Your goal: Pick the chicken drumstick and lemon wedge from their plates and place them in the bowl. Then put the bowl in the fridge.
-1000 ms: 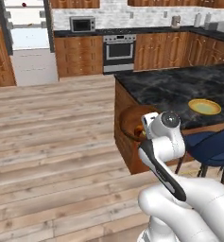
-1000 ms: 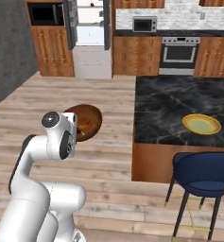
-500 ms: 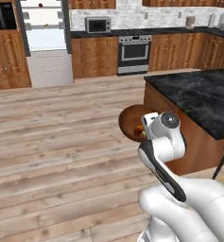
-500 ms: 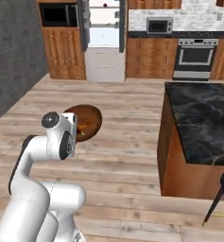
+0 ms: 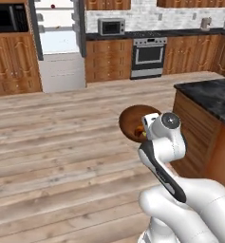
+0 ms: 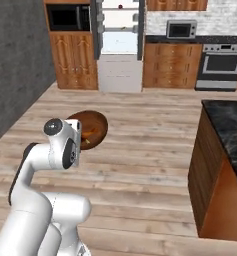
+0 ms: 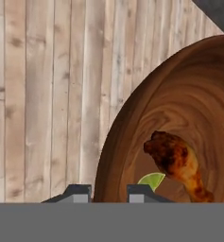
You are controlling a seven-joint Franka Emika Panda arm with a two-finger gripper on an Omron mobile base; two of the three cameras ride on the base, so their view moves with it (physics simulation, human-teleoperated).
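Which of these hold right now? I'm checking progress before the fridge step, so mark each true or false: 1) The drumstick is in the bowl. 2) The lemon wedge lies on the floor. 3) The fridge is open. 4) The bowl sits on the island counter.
1) True: the chicken drumstick lies inside the bowl.
2) False: the lemon wedge is in the bowl beside the drumstick.
3) True: the fridge shows its white interior.
4) False: the gripper holds the bowl's rim above the wooden floor.

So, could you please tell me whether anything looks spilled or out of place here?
Nothing stands out. The reddish-brown wooden bowl is gripped at its rim, with the brown roasted drumstick and yellow-green lemon wedge inside.
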